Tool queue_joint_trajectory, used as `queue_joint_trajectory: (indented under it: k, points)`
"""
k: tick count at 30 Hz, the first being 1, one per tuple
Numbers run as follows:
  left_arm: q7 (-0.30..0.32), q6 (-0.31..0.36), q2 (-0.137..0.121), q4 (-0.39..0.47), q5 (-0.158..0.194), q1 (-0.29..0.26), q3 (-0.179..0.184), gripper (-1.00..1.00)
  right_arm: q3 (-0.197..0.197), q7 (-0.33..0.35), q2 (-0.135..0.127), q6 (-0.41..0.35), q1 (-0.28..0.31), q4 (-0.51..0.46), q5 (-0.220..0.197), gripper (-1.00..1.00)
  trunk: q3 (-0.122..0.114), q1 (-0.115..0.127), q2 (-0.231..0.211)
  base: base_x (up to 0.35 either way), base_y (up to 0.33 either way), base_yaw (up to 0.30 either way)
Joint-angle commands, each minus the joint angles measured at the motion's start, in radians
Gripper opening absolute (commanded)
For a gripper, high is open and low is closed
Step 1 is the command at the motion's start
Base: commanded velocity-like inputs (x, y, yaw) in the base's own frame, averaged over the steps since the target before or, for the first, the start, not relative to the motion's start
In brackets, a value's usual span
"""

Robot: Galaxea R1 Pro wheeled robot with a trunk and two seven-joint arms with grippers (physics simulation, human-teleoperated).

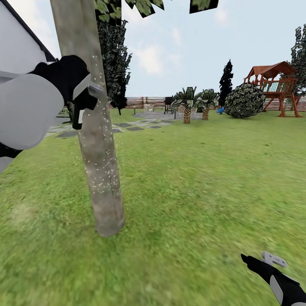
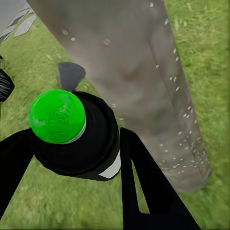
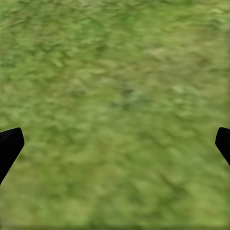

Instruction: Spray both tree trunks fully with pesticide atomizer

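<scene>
A thick grey-brown tree trunk [image 1: 100,170] rises from the lawn at the left of the head view, with blocky green leaves [image 1: 144,6] above it. White droplets speckle its bark [image 2: 177,96]. My left gripper [image 1: 83,100] is held up against the trunk and is shut on the pesticide atomizer [image 1: 78,114]. In the left wrist view the atomizer [image 2: 72,139] is a dark bottle with a green cap and a white label patch, held between the black fingers [image 2: 139,177]. My right gripper [image 1: 260,258] hangs low at the right, open over bare grass [image 3: 117,96].
Green lawn spreads ahead and to the right. Far off stand a wooden playset [image 1: 276,85], a round bush [image 1: 244,100], small palms [image 1: 187,102], a slat fence [image 1: 140,102] and stone paving [image 1: 127,125]. A dark leafy column tree [image 1: 112,55] stands behind the trunk, and a white house wall [image 1: 17,42] at left.
</scene>
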State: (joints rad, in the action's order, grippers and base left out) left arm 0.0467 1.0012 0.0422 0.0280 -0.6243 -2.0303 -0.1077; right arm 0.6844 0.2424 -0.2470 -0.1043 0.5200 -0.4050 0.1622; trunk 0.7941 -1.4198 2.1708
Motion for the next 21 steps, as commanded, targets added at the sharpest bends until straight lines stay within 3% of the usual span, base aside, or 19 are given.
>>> queue_joint_trajectory:
  k: [1, 4, 10, 16, 21]
  points:
    - [0.000, 0.000, 0.000, -0.003, -0.001, 0.001, 0.002, -1.00, 0.000, 0.000, 0.000, 0.000, 0.000, 0.000, 0.000, 1.00, 0.000, 0.000, 0.000, 0.000, 0.000, 0.000]
    - [-0.001, -0.002, -0.002, -0.007, 0.000, 0.018, 0.002, -1.00, 0.000, 0.000, 0.000, 0.000, 0.000, 0.000, 0.000, 1.00, 0.000, 0.000, 0.000, 0.000, 0.000, 0.000]
    - [0.000, -0.009, -0.006, -0.007, 0.000, 0.122, 0.000, -1.00, 0.000, 0.000, 0.000, 0.000, 0.000, 0.000, 0.000, 1.00, 0.000, 0.000, 0.000, 0.000, 0.000, 0.000]
    - [0.001, -0.015, -0.043, -0.007, 0.001, 0.198, 0.000, -1.00, 0.000, 0.000, 0.000, 0.000, 0.000, 0.000, 0.000, 1.00, 0.000, 0.000, 0.000, 0.000, 0.000, 0.000]
    - [0.001, -0.026, -0.048, -0.006, 0.002, 0.278, 0.000, -1.00, 0.000, 0.000, 0.000, 0.000, 0.000, 0.000, 0.000, 1.00, 0.000, 0.000, 0.000, 0.000, 0.000, 0.000]
